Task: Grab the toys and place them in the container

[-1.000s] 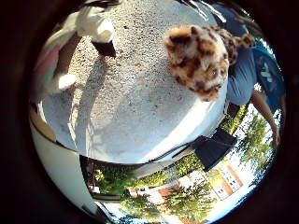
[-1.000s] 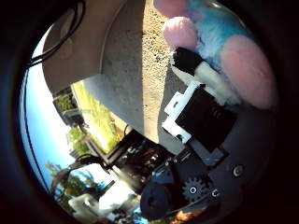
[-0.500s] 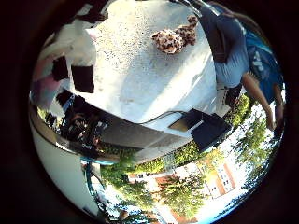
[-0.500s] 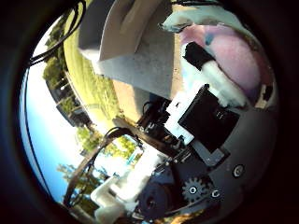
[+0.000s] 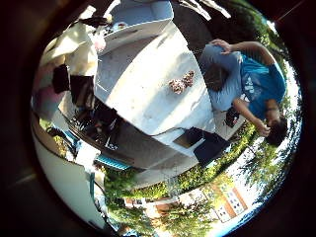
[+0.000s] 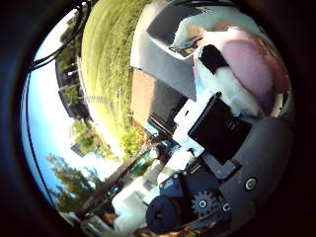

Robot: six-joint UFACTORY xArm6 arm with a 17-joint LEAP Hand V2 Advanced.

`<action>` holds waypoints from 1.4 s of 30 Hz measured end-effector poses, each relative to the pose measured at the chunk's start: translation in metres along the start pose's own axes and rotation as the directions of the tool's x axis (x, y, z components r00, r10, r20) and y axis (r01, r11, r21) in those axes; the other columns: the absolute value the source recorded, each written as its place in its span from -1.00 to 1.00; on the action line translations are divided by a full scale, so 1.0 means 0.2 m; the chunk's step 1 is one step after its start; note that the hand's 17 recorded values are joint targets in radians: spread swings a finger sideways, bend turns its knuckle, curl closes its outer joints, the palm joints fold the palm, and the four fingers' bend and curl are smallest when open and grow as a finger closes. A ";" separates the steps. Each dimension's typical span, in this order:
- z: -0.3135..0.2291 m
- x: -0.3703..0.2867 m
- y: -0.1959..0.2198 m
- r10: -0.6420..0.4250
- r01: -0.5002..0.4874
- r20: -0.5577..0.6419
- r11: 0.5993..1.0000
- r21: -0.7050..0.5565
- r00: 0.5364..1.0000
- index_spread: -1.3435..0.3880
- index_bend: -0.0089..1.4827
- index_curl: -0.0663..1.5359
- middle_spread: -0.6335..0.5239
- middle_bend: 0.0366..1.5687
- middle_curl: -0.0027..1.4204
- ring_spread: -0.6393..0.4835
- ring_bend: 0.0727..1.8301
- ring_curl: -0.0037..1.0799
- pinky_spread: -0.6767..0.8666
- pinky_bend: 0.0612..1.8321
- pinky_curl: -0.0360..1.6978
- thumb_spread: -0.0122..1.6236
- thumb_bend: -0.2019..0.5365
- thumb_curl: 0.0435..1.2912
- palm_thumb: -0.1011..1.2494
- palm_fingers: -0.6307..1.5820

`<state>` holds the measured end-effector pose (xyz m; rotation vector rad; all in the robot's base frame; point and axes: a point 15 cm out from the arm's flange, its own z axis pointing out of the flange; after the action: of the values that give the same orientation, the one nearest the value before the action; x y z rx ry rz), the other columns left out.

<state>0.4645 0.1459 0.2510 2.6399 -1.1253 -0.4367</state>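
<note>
Much of the held thing is hidden. In the thumb side view a soft pink and pale blue plush toy (image 6: 249, 64) fills the upper right of the frame, close against the palm, but white and black parts of the hand (image 6: 217, 123) cross in front of it and its outline runs off the frame edge, so its shape cannot be made out. The hand's fingers (image 6: 224, 84) curl round this toy and grip it. The same toy shows only as a pale pink patch at the left edge of the little finger side view, behind more finger parts.

Farther off, in the little finger side view, the pale grey speckled surface (image 5: 148, 98) lies well away from the palm, across the upper middle of the frame. A small brown and cream spotted plush toy (image 5: 180, 83) lies on it alone, right of centre, well apart from the hand. At the upper left of the frame a grey open container (image 5: 136, 17) stands at the far end of the surface; something small lies inside it, too small to tell what.

Beside the surface, at the upper right of the frame, a person in a blue shirt (image 5: 256, 84) leans near its edge, touching neither toy. Beyond are green hedges (image 5: 207, 175) and a brick building (image 5: 229, 200).
</note>
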 end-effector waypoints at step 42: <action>0.20 0.29 -0.47 0.118 -0.095 -0.120 0.978 0.185 0.986 0.03 -0.80 -0.48 0.28 -0.82 -0.50 0.69 -0.46 -0.46 0.53 -0.09 -0.50 0.35 -0.55 -0.54 -0.07 -0.46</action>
<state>0.5502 0.1624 0.1724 2.6948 -1.3116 -0.1461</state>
